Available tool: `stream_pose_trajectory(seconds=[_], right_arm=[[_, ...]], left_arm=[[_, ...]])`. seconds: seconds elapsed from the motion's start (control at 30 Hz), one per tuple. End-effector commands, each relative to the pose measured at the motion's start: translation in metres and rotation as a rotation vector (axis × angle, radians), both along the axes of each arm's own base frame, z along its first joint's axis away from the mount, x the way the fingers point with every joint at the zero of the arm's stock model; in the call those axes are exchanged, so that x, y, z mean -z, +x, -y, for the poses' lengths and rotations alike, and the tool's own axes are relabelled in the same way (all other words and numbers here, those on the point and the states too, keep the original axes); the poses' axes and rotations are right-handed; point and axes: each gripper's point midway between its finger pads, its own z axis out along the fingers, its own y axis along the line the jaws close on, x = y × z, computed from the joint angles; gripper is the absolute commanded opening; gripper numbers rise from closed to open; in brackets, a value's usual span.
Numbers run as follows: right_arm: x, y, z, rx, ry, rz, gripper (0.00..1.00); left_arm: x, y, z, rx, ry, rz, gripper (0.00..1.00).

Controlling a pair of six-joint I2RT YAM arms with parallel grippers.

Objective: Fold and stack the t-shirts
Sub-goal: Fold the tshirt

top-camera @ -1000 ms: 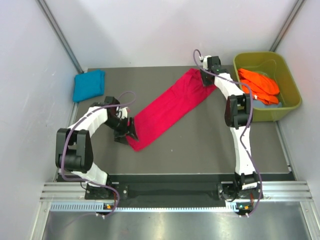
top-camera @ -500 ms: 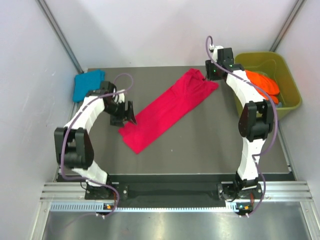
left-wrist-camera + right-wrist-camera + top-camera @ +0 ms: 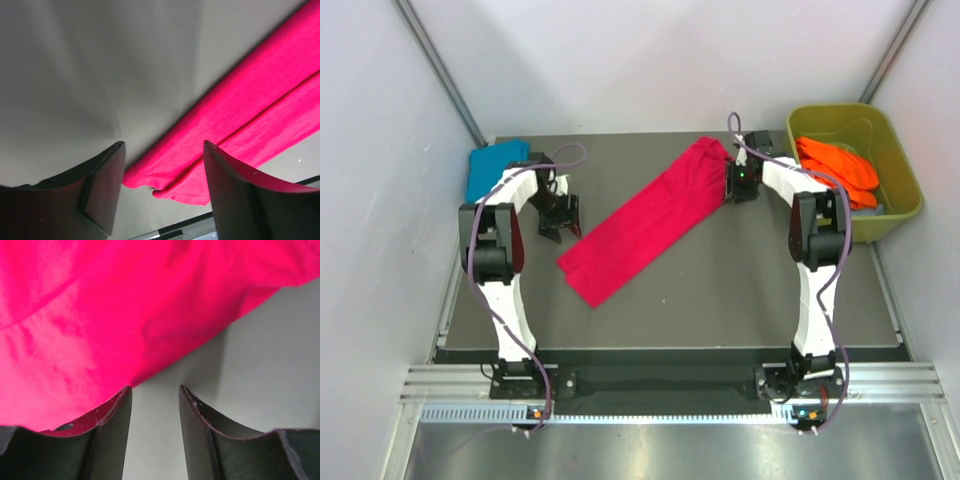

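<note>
On the dark table [image 3: 720, 290], a crimson-pink t-shirt [image 3: 645, 222] lies folded into a long strip. It runs diagonally from the near left to the far right.

The left gripper [image 3: 558, 218] hovers just beside the strip's near-left end. Its jaws are spread wide and hold nothing. If it closes where it stands, it may pinch only the top layer or miss the cloth altogether, and the fold could slide apart.

Further back, the right gripper [image 3: 741, 188] sits at the strip's far end, over the shirt's edge. Its jaws are partly apart, with bare table showing between them and no cloth gripped. A close here might catch only a thin edge. If one arm pulls before the other has a hold, the strip could twist or drag crooked.

At the far left lies a folded teal-blue t-shirt [image 3: 488, 172], partly hidden behind the left arm. At the far right, orange t-shirts [image 3: 835, 168] are heaped in an olive tub [image 3: 905, 205], and I cannot tell how many there are. The wrist views show only slices of the crimson shirt. The number of layers is hard to make out, and the right arm covers its far corner.
</note>
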Motion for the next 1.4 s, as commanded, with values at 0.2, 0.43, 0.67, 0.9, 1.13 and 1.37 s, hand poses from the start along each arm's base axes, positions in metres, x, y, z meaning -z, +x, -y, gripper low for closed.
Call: stream_pose_trajectory(seconds=[0.2, 0.43, 0.67, 0.9, 1.13, 1.37], right_arm=[[-0.002, 0.039, 0.003, 0.039, 0.015, 0.072, 0.43], [0.005, 0.062, 0.007, 0.059, -0.008, 0.1, 0.41], [0.006, 0.074, 0.008, 0.077, -0.017, 0.119, 0.34], [0.001, 0.086, 0.006, 0.091, -0.009, 0.144, 0.14], [-0.002, 0.107, -0.018, 0.077, 0.031, 0.194, 0.12], [-0.001, 0.128, -0.05, 0.049, 0.067, 0.259, 0.12]], left_arm=[[0.006, -0.009, 0.0, 0.058, -0.001, -0.045, 0.47], [0.011, -0.032, 0.005, 0.081, -0.03, -0.097, 0.35], [0.014, -0.059, 0.014, 0.101, -0.055, -0.142, 0.06], [0.004, -0.083, 0.027, 0.111, -0.089, -0.158, 0.0], [-0.007, -0.12, 0.07, 0.218, -0.145, -0.176, 0.0], [-0.011, -0.166, 0.103, 0.28, -0.178, -0.223, 0.0]])
